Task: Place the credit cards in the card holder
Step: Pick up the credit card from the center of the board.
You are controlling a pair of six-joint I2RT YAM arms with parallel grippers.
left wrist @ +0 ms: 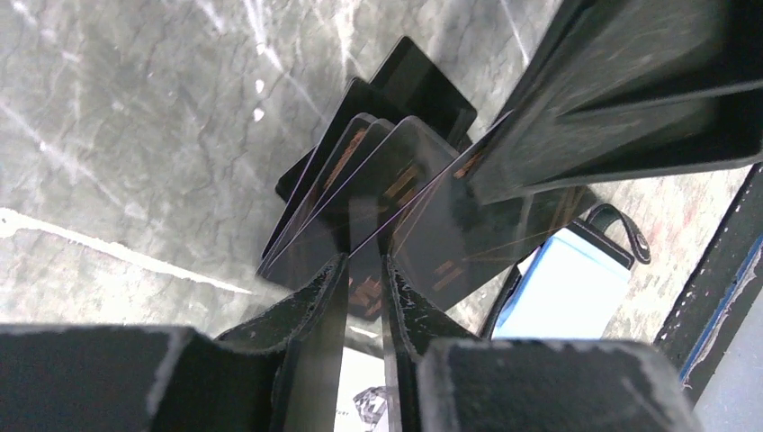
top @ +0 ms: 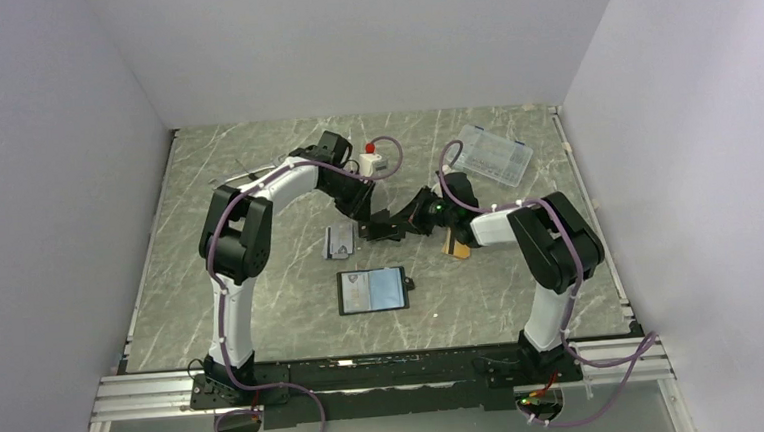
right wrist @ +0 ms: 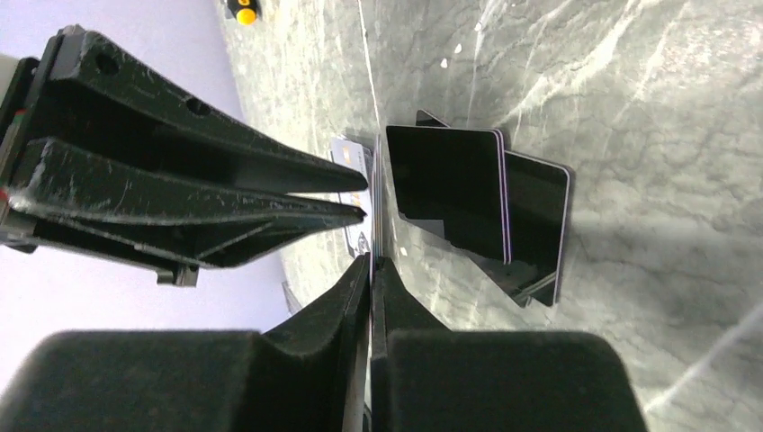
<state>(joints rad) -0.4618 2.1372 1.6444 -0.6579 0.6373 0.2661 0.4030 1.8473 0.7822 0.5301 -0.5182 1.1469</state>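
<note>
My left gripper (top: 381, 224) and right gripper (top: 413, 216) meet above the table's middle. In the left wrist view my left gripper (left wrist: 364, 265) is shut on a fan of several credit cards (left wrist: 378, 180), dark and glossy with orange marks. My right gripper (left wrist: 621, 99) pinches one card of that fan. In the right wrist view my right gripper (right wrist: 371, 261) is shut on a card seen edge-on, with dark cards (right wrist: 450, 189) beside it. The card holder (top: 371, 290) lies open below, pale blue-grey inside (left wrist: 567, 292). One orange-tan card (top: 456, 247) lies under the right arm.
A pale printed card (top: 338, 242) lies left of the grippers and shows below my left fingers (left wrist: 378, 405). A clear plastic box (top: 494, 154) stands at the back. Grey walls enclose the table.
</note>
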